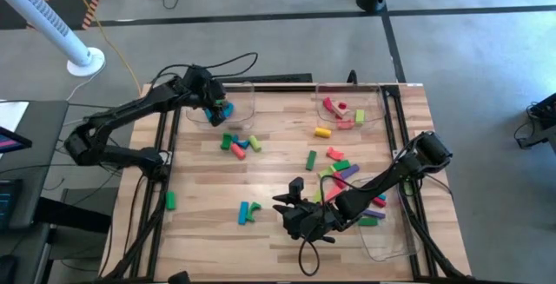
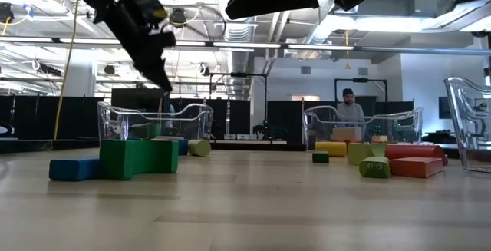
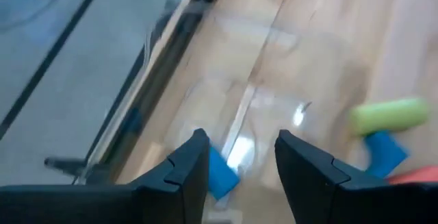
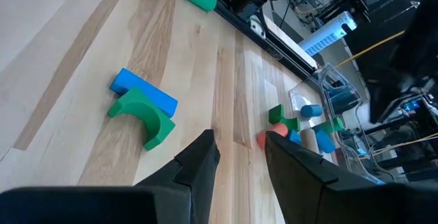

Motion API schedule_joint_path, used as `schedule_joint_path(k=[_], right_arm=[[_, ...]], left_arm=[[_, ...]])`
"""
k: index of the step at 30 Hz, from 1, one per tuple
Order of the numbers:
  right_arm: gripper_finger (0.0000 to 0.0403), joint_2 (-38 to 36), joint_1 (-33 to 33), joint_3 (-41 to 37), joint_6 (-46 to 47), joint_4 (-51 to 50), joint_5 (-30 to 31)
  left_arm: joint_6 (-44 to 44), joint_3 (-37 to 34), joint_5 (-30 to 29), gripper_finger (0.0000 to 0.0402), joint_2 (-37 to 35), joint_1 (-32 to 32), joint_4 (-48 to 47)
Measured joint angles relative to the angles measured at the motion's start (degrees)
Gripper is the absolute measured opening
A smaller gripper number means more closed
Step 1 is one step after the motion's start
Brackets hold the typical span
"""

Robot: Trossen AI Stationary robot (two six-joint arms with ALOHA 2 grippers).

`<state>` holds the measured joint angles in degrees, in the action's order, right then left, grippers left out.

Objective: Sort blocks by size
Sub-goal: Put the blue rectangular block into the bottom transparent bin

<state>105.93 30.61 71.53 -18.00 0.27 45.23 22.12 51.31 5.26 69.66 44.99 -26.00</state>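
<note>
Blue block [image 3: 220, 174] lies in the far-left clear tray [image 1: 241, 100], below my parted, empty left gripper fingers. Beside that tray lies a cluster of blocks [image 1: 239, 142]. My right gripper [image 4: 239, 148] hovers parted and empty, short of a green arch [image 4: 145, 116] on the table [image 1: 208, 193].

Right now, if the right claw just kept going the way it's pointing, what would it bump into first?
Probably nothing at once: bare table lies ahead of the open right claw. The green arch block and blue block lie off to one side; a cluster of blocks lies farther on, though depth is hard to judge.
</note>
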Motion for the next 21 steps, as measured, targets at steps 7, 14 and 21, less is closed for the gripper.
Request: schedule_joint_path(k=[7, 14, 21], right_arm=[[0.0163, 0.0, 0.0, 0.0, 0.2, -0.5, 0.0], [0.0163, 0.0, 0.0, 0.0, 1.2, -1.7, 0.0], [0.0163, 0.0, 0.1, 0.0, 1.9, -2.2, -0.1]], left_arm=[[-5.5, 0.0, 17.2, 0.0234, -9.9, -8.5, -5.9], [-13.6, -2.7, 12.1, 0.0247, -17.2, -31.4, -16.7], [-29.8, -10.0, -5.0, 0.0247, -19.5, -55.2, -13.4]])
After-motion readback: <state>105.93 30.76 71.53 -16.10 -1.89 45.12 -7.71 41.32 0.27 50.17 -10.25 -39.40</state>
